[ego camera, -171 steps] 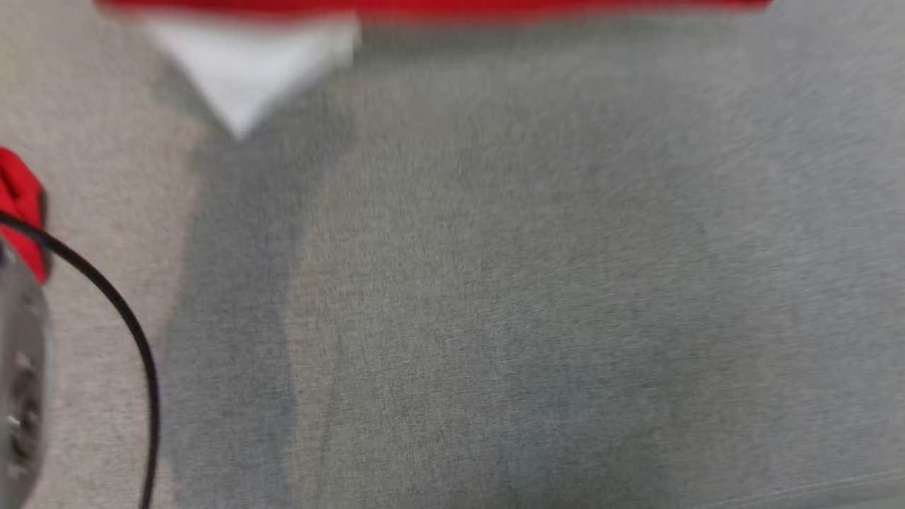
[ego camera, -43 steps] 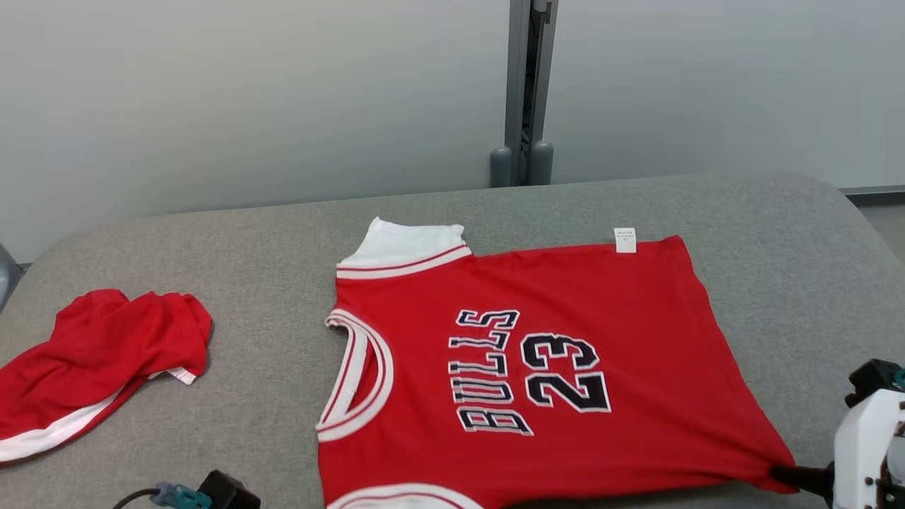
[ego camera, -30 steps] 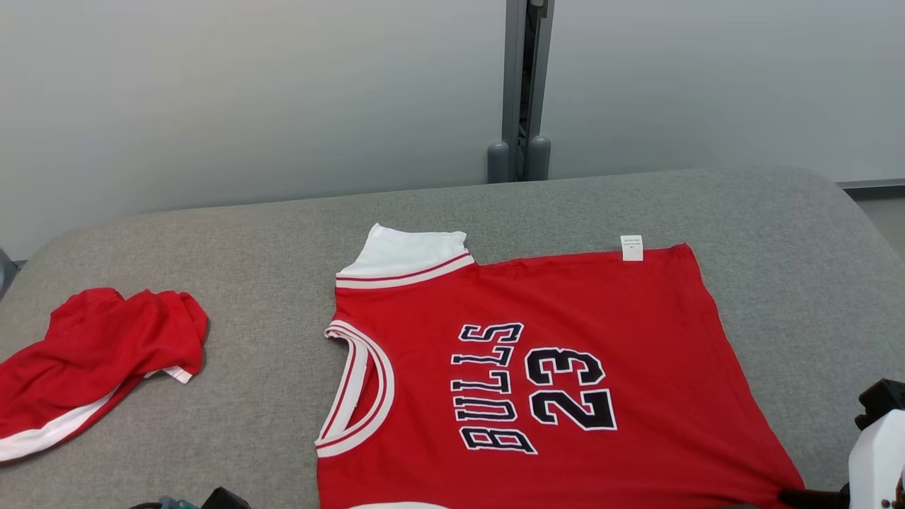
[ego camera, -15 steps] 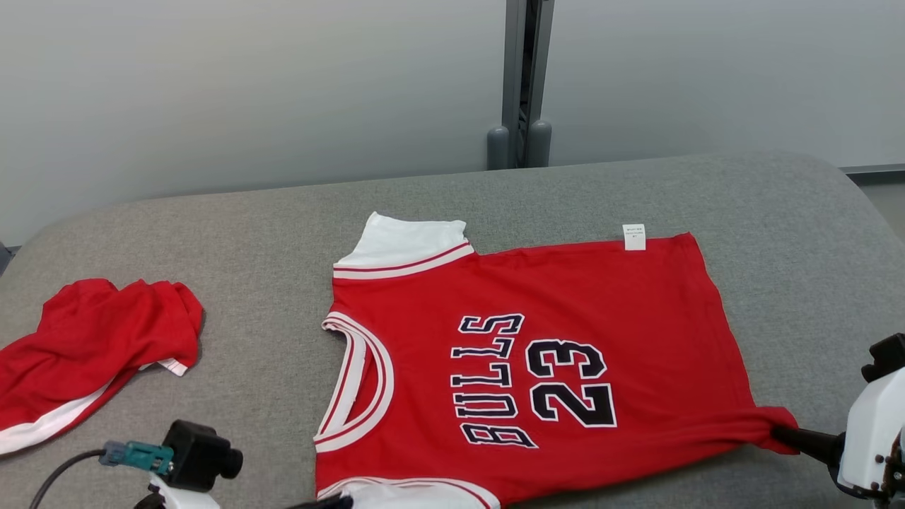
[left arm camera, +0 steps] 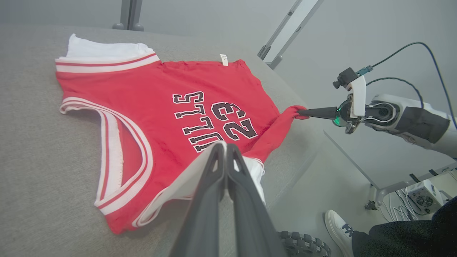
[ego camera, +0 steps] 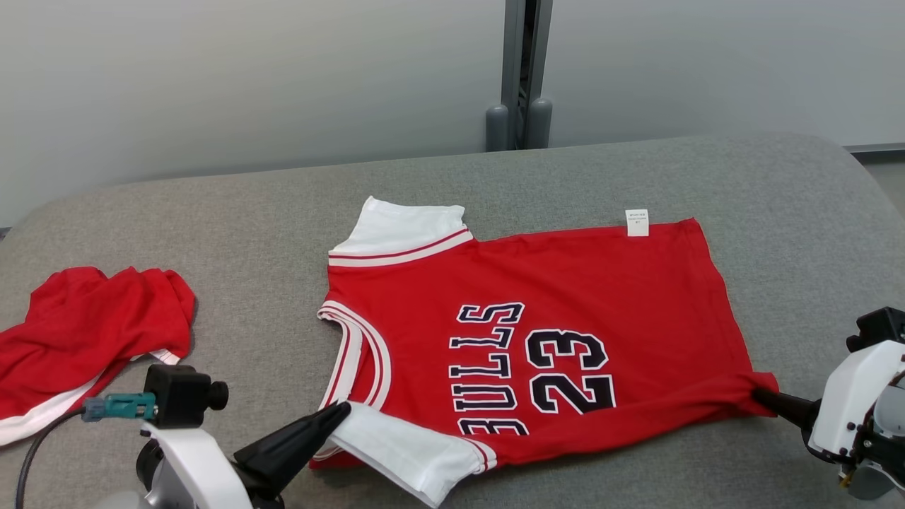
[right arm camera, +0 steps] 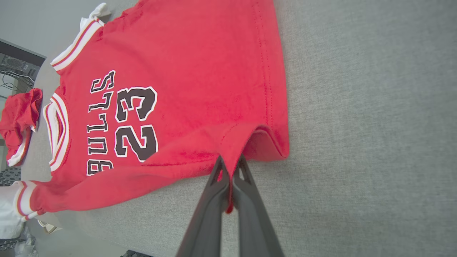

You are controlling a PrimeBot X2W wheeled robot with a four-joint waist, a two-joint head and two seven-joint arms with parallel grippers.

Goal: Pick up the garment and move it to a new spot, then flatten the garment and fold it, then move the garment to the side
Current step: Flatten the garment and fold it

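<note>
My left jaws are clenching the jersey point(ego camera: 565, 283) by its sleeve point(ego camera: 403, 442), my right jaws its hem corner point(ego camera: 758, 394); I am aiming for a level, taut fold.

One jersey point(ego camera: 565, 283), one crumpled red garment point(ego camera: 92, 332), two pincers point(ego camera: 343, 410) point(ego camera: 760, 397), one table point(ego camera: 247, 212).

Left pincer point(ego camera: 341, 411): at lower left of the head view, fingers pressed together, pointing up and to the right, clamped on the garment point(ego camera: 565, 283). Right pincer point(ego camera: 762, 397): at lower right, fingers together, near level, pointing left, clamped on the same garment. Each arm is extended.
</note>
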